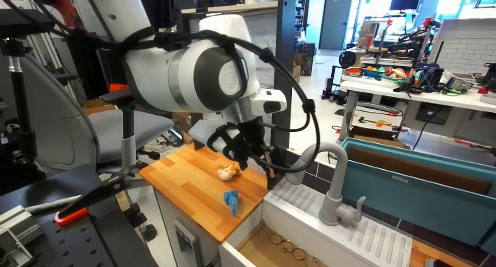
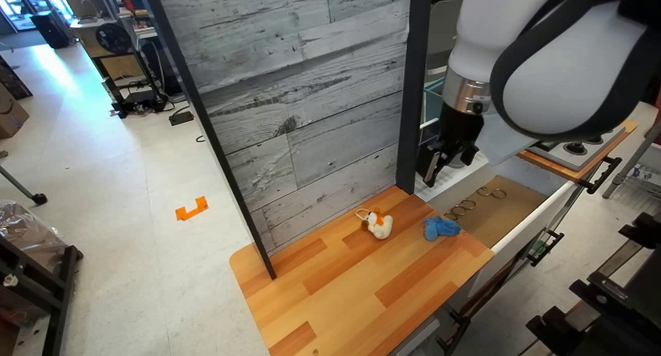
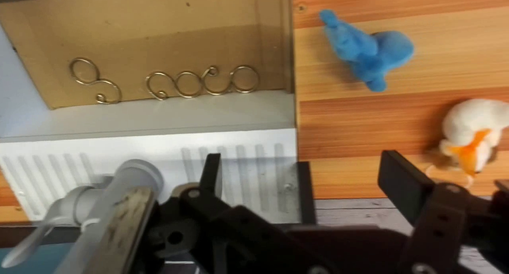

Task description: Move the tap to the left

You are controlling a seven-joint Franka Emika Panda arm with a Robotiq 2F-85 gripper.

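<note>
The tap (image 1: 340, 166) is matte grey with a thick upright base, a side lever and an arched spout. It stands on a ribbed white drain board (image 1: 378, 240), its spout tip pointing toward my gripper (image 1: 257, 174) in an exterior view. In an exterior view my gripper (image 2: 449, 167) hides most of the tap. In the wrist view my gripper (image 3: 302, 170) is open, with nothing between the fingers. The tap base and lever (image 3: 137, 172) lie left of the left finger; the spout tip is hidden there. I cannot tell whether finger and spout touch.
A blue plush toy (image 3: 366, 53) and a white-orange plush toy (image 3: 473, 127) lie on the wooden counter (image 2: 351, 294). A sink (image 3: 179, 35) with metal rings is beside it. A grey wood-look partition (image 2: 310, 87) rises behind the counter. A teal bin (image 1: 410, 201) stands behind the tap.
</note>
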